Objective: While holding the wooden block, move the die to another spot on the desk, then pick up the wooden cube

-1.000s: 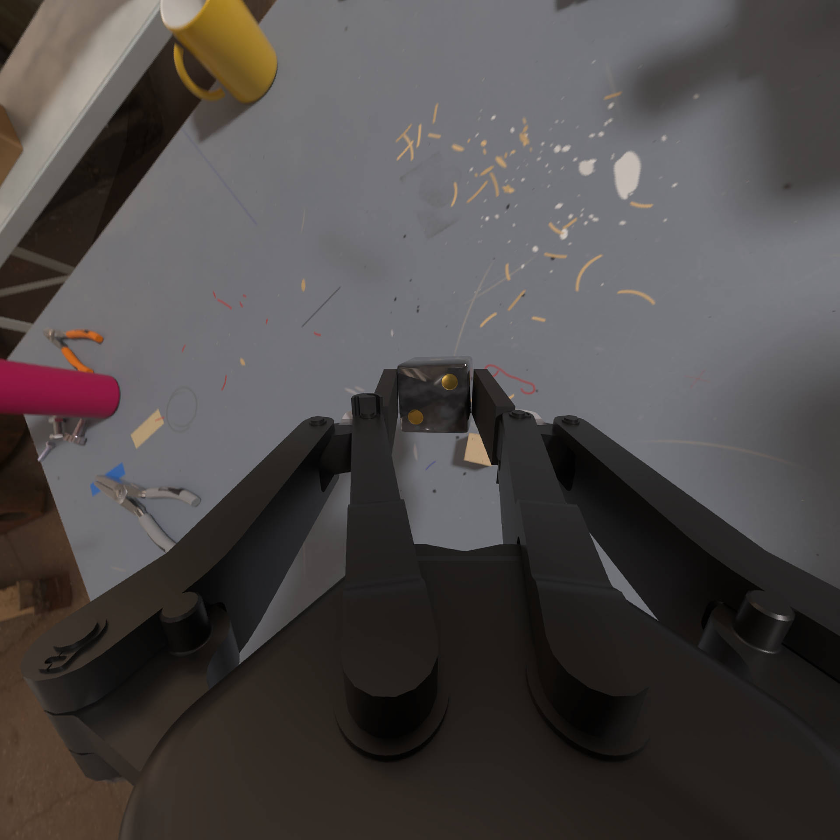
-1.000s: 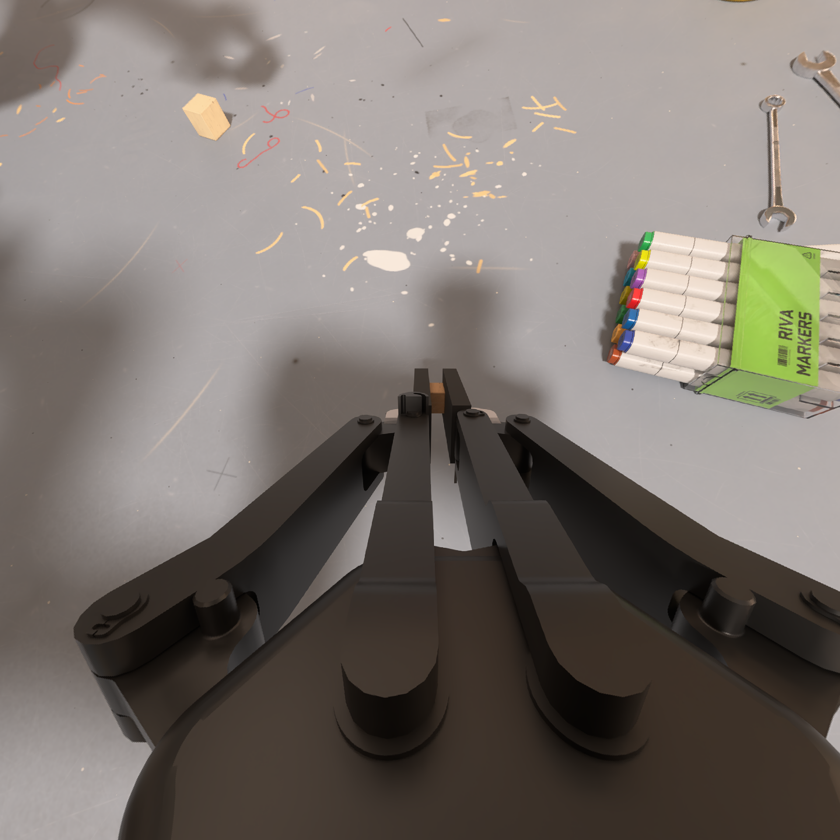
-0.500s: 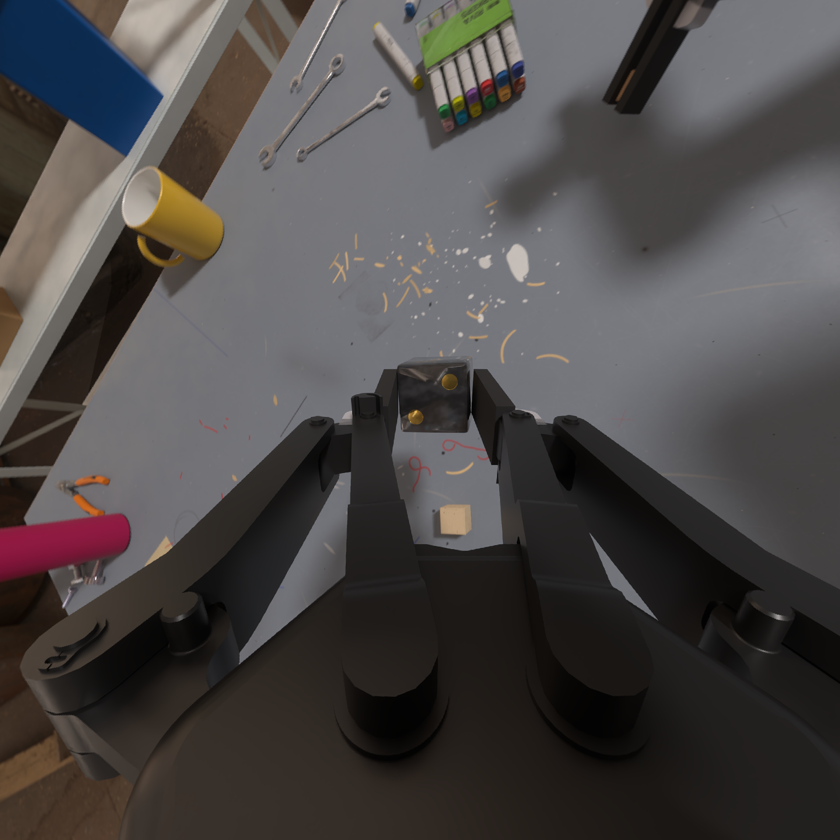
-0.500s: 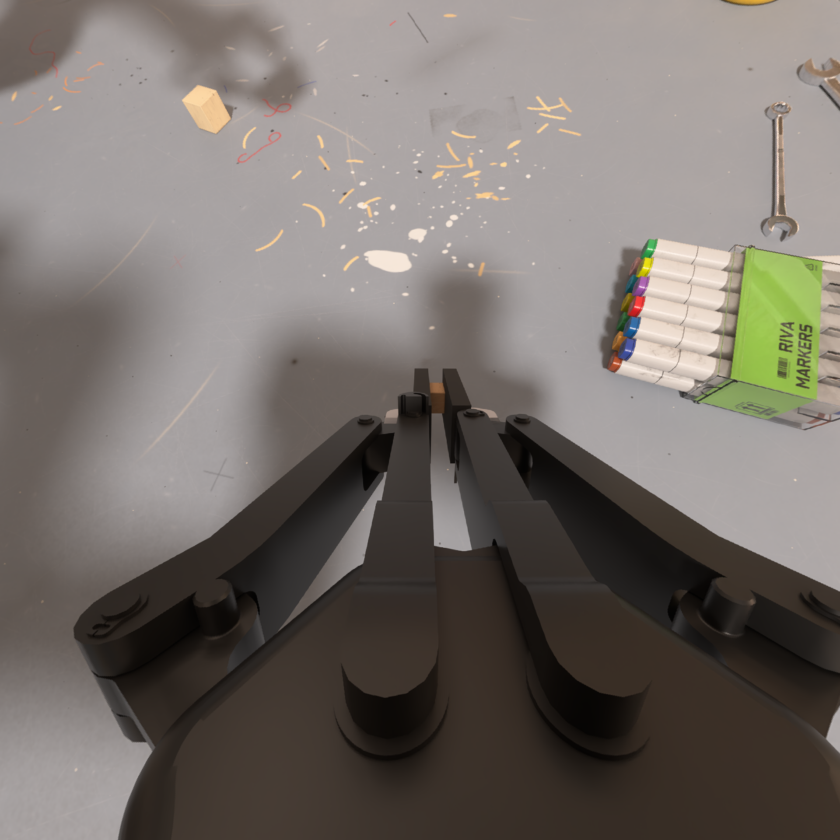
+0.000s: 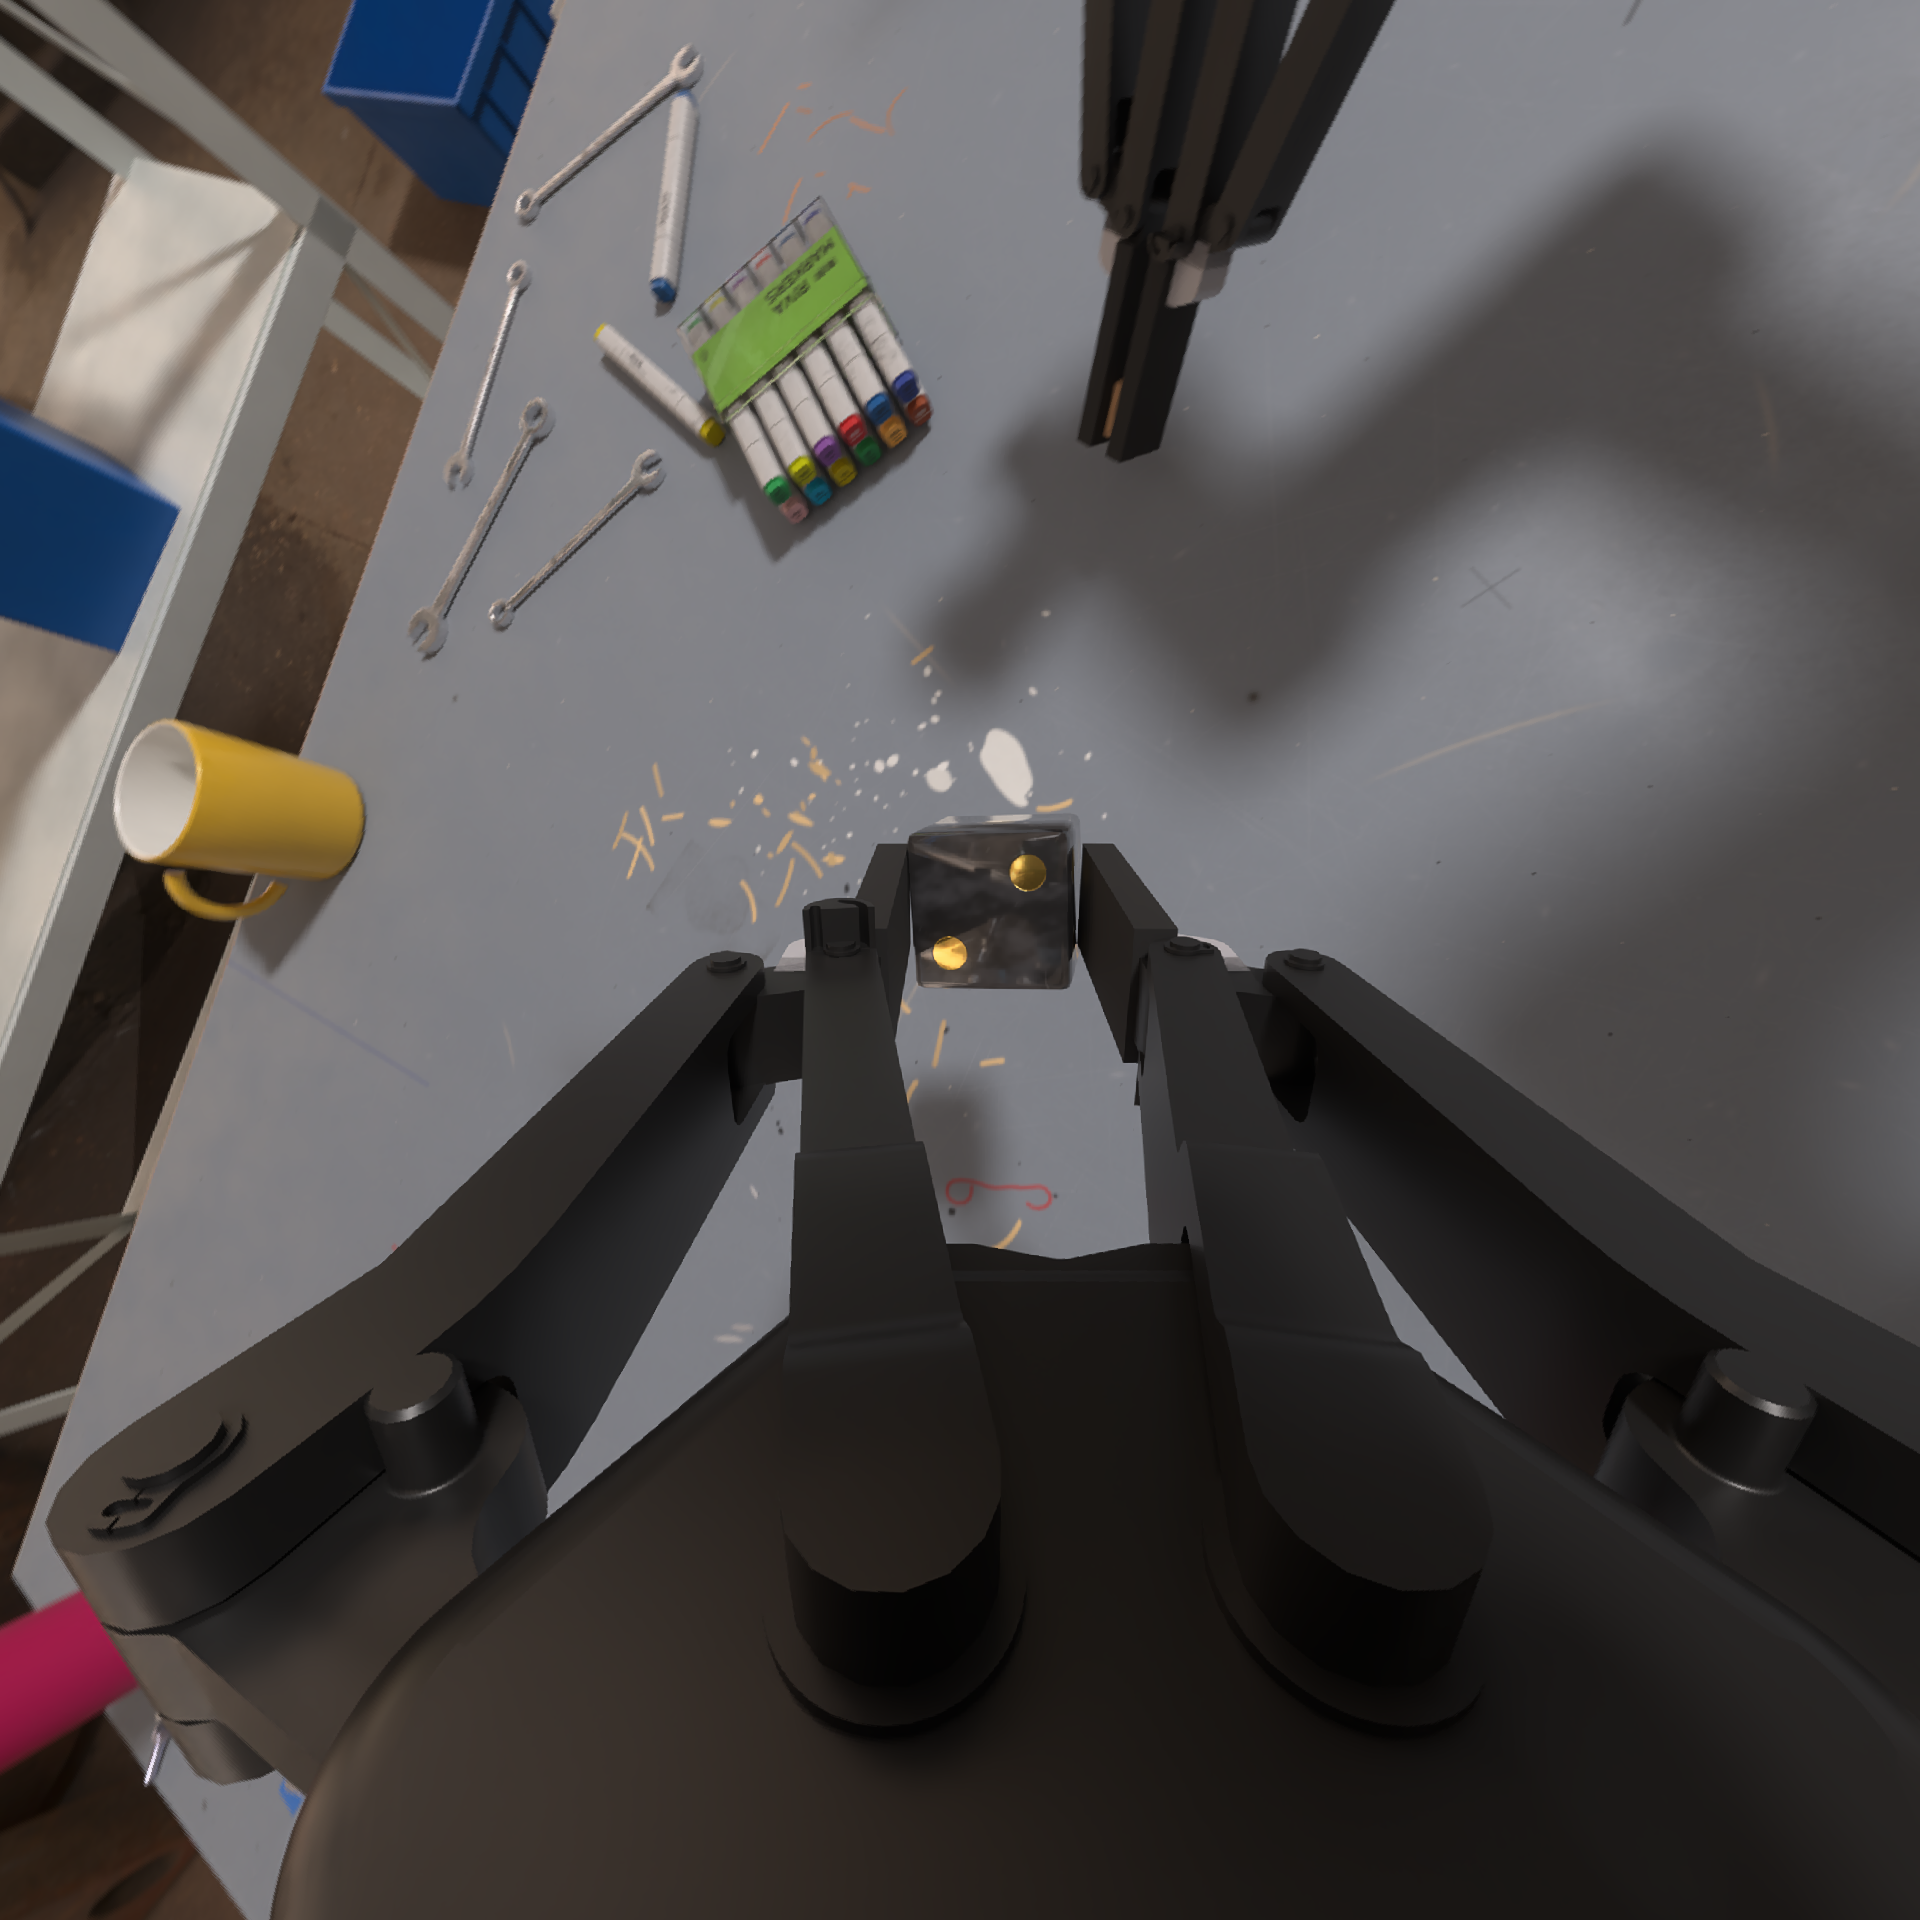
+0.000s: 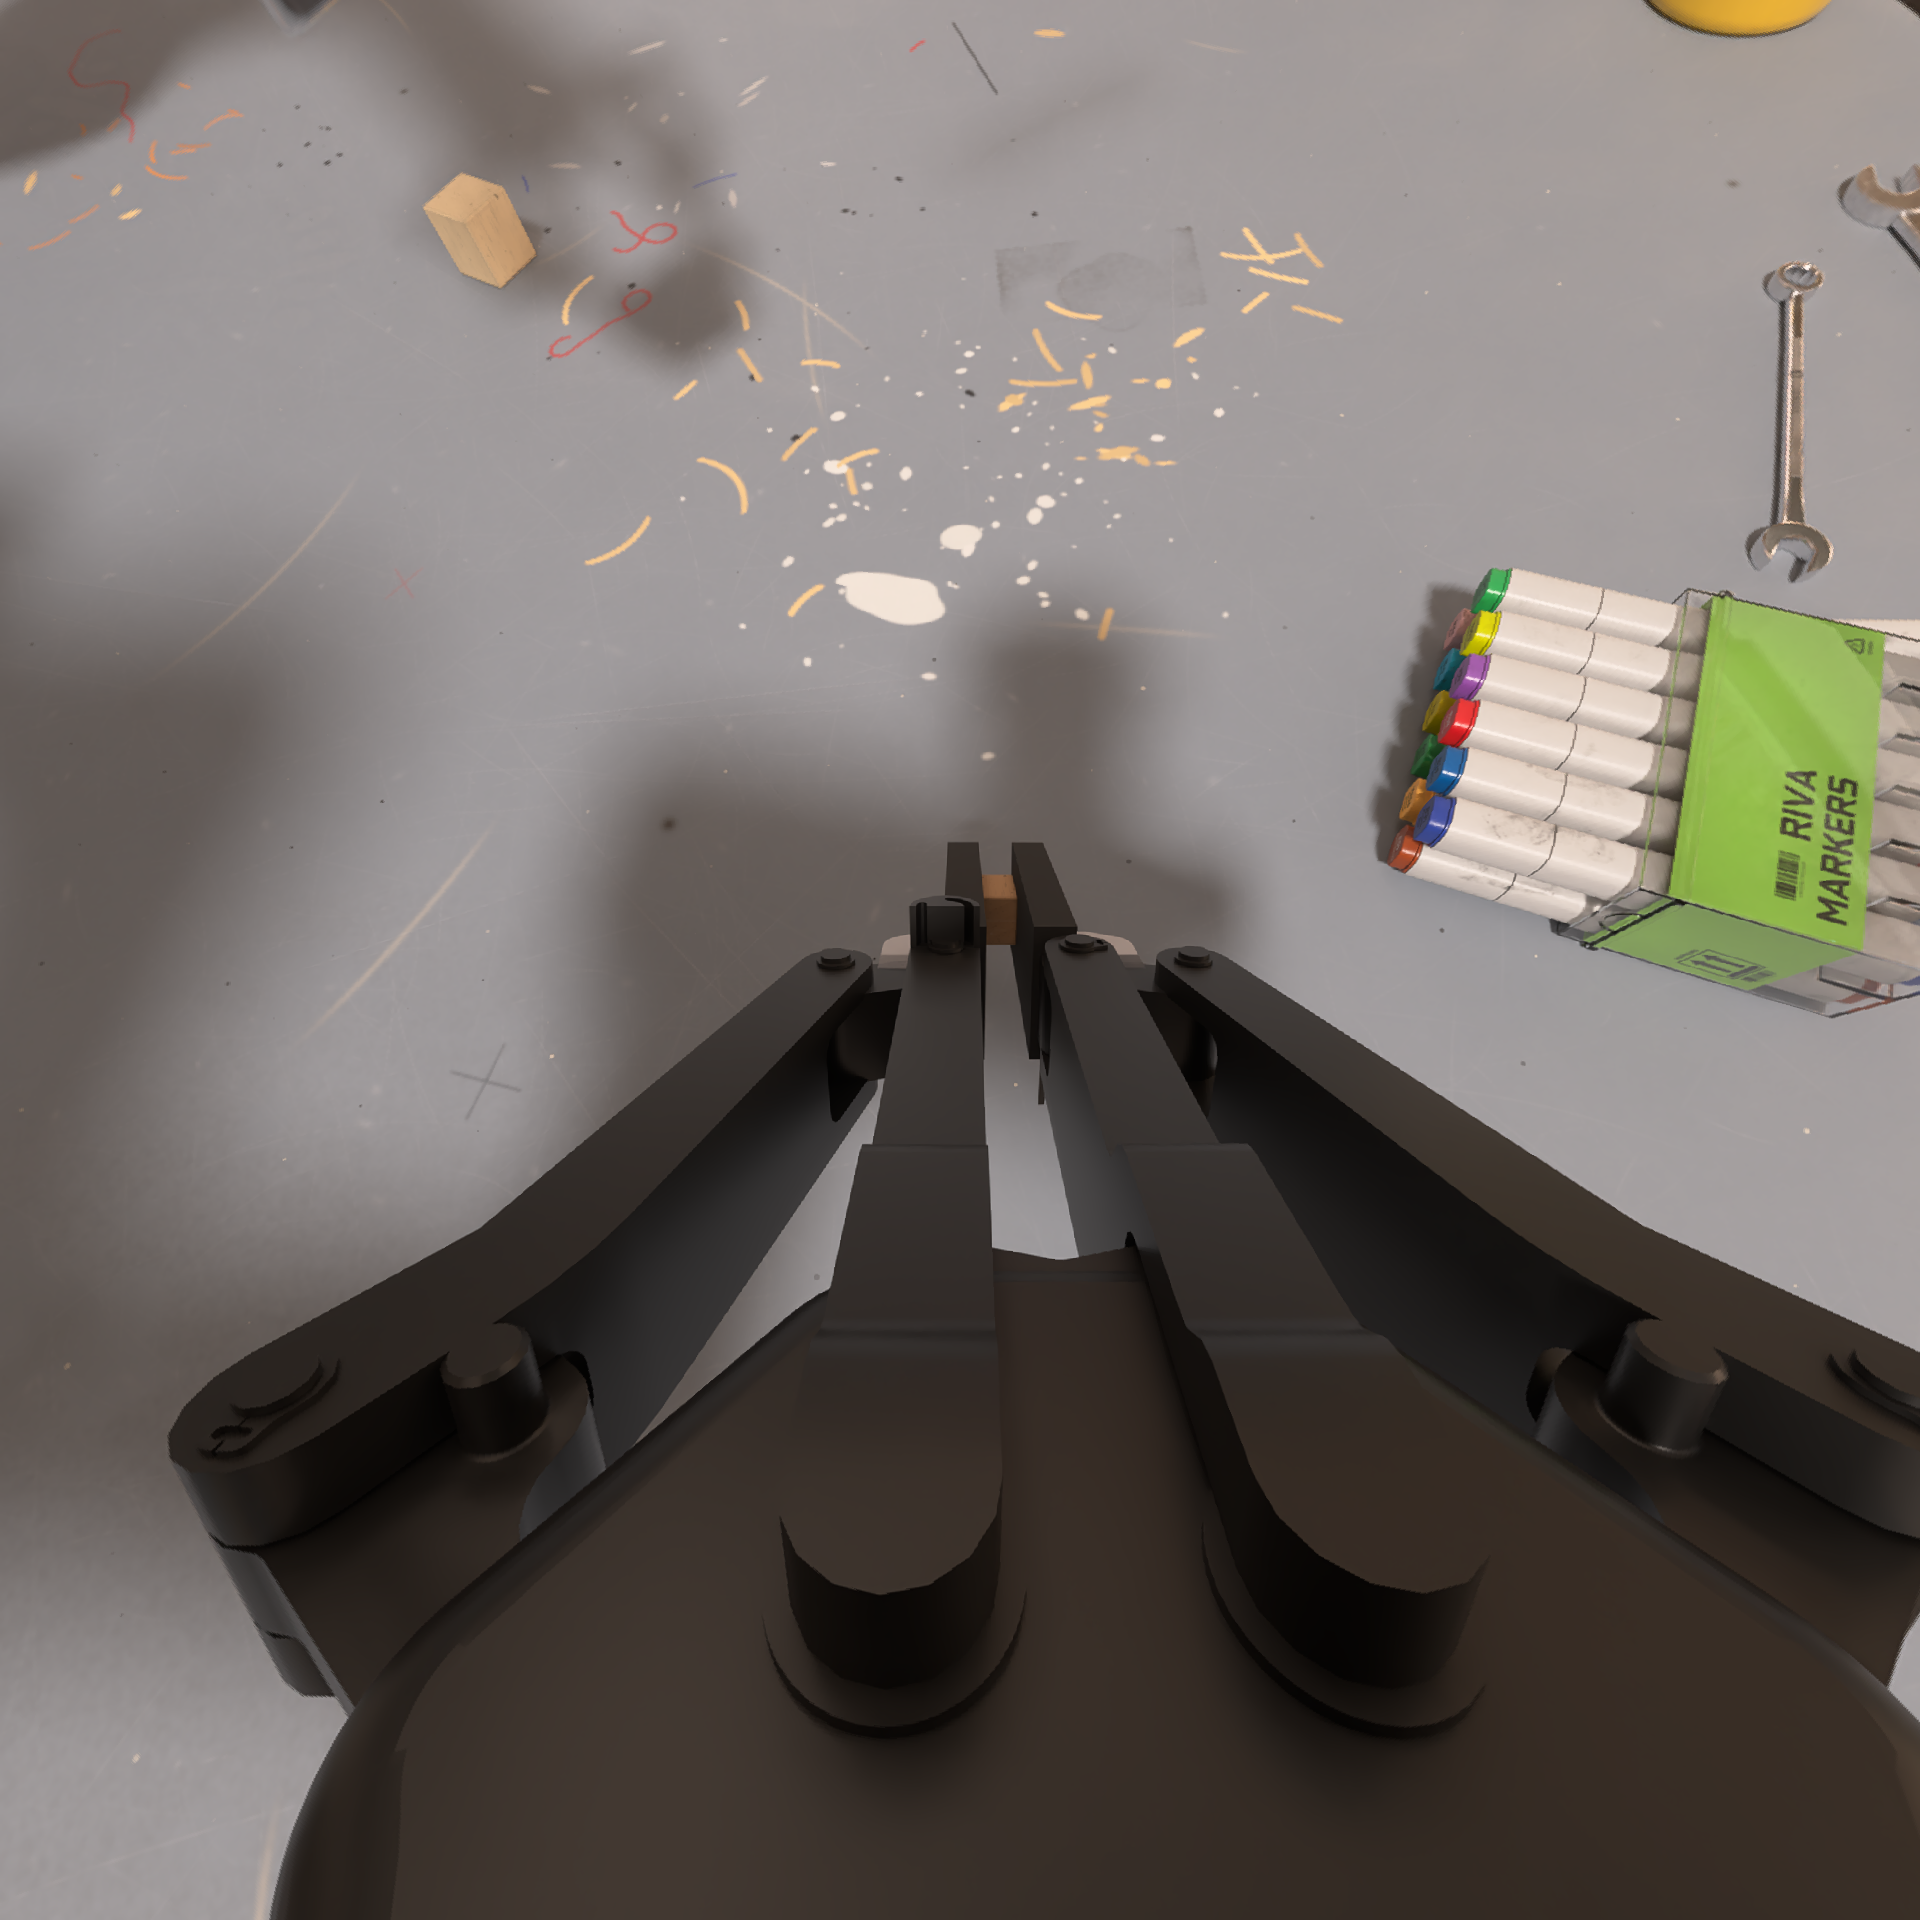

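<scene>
My left gripper (image 5: 992, 902) is shut on a dark die (image 5: 990, 906) with gold pips and holds it well above the grey desk (image 5: 1351, 831). My right gripper (image 6: 997, 883) is shut on a small wooden block (image 6: 998, 906), of which only a thin strip shows between the fingers. The right gripper also shows in the left wrist view (image 5: 1127, 426), top middle, above the desk. A pale wooden cube (image 6: 479, 229) lies on the desk at the far left of the right wrist view; the left wrist view does not show it.
A green pack of markers (image 6: 1683, 769) (image 5: 821, 405) lies on the desk, with loose markers (image 5: 670, 177) and several wrenches (image 5: 561, 530) (image 6: 1789, 416) near it. A yellow mug (image 5: 244, 821) lies at the desk's left edge. A pink tube (image 5: 52, 1683) sticks in at lower left. Blue bins (image 5: 447, 83) stand beyond the edge.
My left gripper has risen and swung forward with the die; the wooden cube has dropped out of its view and the markers and right gripper came in. The right gripper drifted slightly.
</scene>
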`<state>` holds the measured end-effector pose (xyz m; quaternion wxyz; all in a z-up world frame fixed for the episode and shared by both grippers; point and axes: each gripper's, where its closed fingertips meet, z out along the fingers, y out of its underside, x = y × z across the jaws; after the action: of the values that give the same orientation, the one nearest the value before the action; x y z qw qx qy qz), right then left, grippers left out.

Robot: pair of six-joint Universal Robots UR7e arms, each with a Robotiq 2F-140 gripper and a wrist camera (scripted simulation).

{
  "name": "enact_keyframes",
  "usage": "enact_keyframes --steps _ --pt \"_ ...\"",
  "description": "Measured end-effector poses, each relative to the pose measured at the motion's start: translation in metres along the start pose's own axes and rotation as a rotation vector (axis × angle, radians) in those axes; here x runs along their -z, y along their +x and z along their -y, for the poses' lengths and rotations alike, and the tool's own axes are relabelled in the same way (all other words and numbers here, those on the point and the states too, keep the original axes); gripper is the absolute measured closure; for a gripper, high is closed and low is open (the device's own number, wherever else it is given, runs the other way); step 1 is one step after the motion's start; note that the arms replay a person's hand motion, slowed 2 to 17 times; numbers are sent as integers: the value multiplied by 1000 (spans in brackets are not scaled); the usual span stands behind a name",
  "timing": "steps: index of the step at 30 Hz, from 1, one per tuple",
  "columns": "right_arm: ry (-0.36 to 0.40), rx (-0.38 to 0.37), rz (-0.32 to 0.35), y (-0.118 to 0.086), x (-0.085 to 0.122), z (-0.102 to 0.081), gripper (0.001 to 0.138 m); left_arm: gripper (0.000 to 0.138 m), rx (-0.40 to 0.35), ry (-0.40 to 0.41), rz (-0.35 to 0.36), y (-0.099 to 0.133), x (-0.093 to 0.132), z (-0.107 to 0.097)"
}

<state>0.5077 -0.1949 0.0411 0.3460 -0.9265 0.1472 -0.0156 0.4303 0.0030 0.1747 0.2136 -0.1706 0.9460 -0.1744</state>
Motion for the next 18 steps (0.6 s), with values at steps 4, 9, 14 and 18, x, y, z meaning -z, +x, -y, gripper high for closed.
enact_keyframes --steps 4,9,14,18 --pt "2 7 1 0 -1 0 131 94 -43 20 -40 10 -8 17" --pt "3 13 2 0 -2 1 131 94 -99 26 -83 22 -19 33" --pt "4 16 3 0 -2 1 131 94 -158 14 -116 33 -31 45" --pt "5 20 2 0 -3 1 131 94 -196 -3 -128 39 -41 51"
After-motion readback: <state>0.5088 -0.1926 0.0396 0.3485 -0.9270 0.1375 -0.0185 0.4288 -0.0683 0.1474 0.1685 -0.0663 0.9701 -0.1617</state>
